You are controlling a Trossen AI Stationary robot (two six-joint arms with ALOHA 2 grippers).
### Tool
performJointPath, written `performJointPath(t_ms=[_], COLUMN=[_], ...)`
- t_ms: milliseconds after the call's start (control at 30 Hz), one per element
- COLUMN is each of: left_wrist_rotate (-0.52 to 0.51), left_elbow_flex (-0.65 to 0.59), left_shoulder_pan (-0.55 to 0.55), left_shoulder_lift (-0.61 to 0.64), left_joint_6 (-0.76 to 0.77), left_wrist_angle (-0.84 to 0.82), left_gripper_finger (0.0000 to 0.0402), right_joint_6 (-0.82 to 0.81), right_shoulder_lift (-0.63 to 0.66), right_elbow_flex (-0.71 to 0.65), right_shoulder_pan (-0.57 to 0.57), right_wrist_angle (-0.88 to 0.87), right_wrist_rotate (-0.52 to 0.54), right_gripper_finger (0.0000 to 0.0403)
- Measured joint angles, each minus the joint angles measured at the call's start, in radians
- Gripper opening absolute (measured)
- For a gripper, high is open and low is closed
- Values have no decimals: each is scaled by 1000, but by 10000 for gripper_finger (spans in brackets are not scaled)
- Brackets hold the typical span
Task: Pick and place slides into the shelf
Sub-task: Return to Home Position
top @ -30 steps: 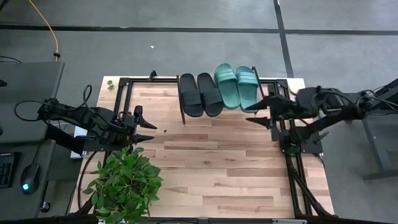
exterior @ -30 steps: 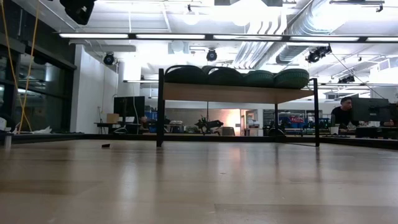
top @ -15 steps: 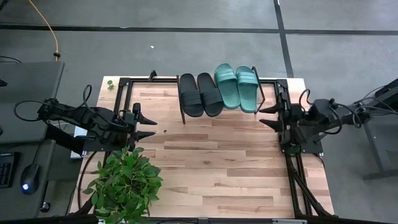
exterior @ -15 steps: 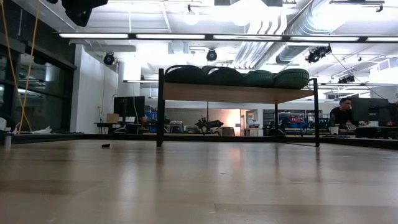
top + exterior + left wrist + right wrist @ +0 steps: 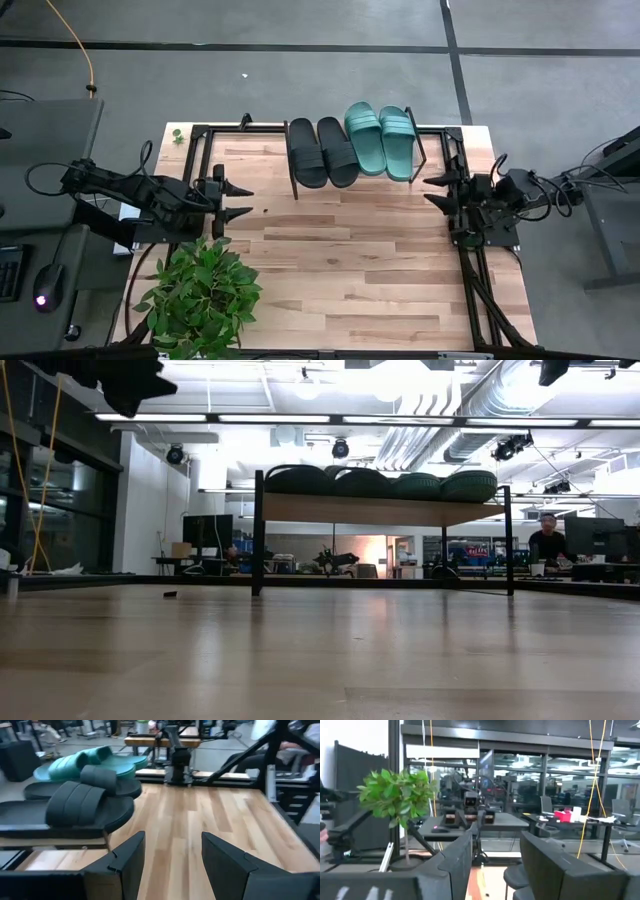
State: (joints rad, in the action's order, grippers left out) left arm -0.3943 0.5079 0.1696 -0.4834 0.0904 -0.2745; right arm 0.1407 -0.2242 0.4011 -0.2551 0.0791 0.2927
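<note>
Two black slides (image 5: 322, 151) and two teal-green slides (image 5: 381, 139) lie side by side, soles down, on the shelf's wood top (image 5: 380, 509) at the table's far edge; they also show in the left wrist view (image 5: 75, 805). My left gripper (image 5: 238, 202) is open and empty at the table's left edge. My right gripper (image 5: 434, 191) is open and empty at the table's right edge, right of the shelf.
A potted green plant (image 5: 200, 295) stands at the table's near left corner. Black frame rails (image 5: 470, 270) run along the table's left, far and right edges. The butcher-block top (image 5: 340, 270) lies bare between the arms. A person (image 5: 547, 540) sits in the room beyond.
My right gripper has drawn back from beside the teal-green slides toward the table's right edge, staying open. My left gripper has shifted slightly toward the table's far edge. The slides have stayed still on the shelf.
</note>
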Motion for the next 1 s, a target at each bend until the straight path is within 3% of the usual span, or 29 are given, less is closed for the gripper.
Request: performJointPath(t_ms=[333, 767, 1000], left_wrist_rotate=[-38, -37, -37], left_elbow_flex=[-47, -71, -129], left_shoulder_pan=[0, 0, 0], left_shoulder_lift=[12, 24, 74], left_joint_6=[-3, -2, 19], left_wrist_angle=[47, 46, 102], left_gripper_finger=[177, 177, 177], right_joint_6=[17, 17, 20], right_shoulder_lift=[18, 31, 70], right_elbow_flex=[-60, -197, -222], right_shoulder_pan=[0, 0, 0], right_wrist_angle=[1, 181, 194], right_wrist_rotate=[-13, -13, -13], right_gripper_finger=[156, 156, 156])
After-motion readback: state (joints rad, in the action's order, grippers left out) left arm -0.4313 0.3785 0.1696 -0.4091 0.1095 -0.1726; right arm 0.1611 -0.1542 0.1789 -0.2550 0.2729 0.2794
